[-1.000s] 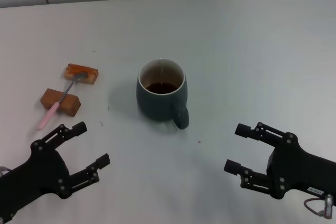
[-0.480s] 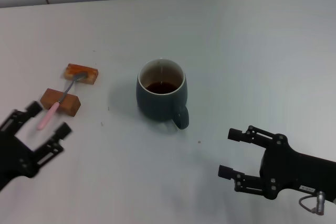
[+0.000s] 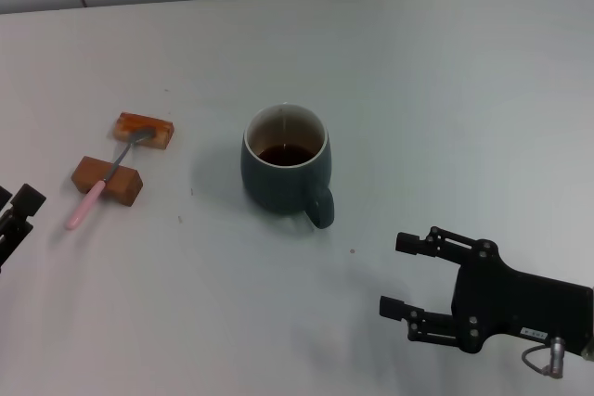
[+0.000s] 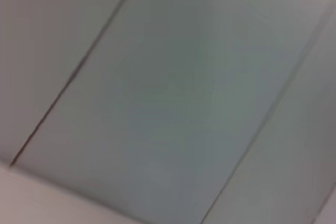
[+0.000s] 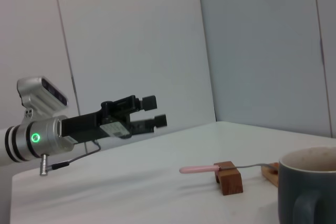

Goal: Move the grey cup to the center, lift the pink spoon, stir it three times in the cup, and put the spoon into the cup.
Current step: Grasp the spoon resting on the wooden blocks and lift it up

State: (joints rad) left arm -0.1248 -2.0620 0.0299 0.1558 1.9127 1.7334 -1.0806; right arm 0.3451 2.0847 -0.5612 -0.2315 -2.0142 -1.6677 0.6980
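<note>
Spanning pale table (image 3: 445, 90), panelled wall (image 5: 131, 40) behind; both grippers' jaws apart, empty.

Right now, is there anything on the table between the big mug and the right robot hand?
No. In the head view, only bare white table separates the grey cup from the right end effector.

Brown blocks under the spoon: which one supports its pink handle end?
The nearer block, closest to the robot; the farther block carries the pink spoon at its metal bowl.

Left gripper (image 5: 155, 110) raised off at the left edge, fingers parted; right gripper (image 3: 397, 274) low (open too).
</note>
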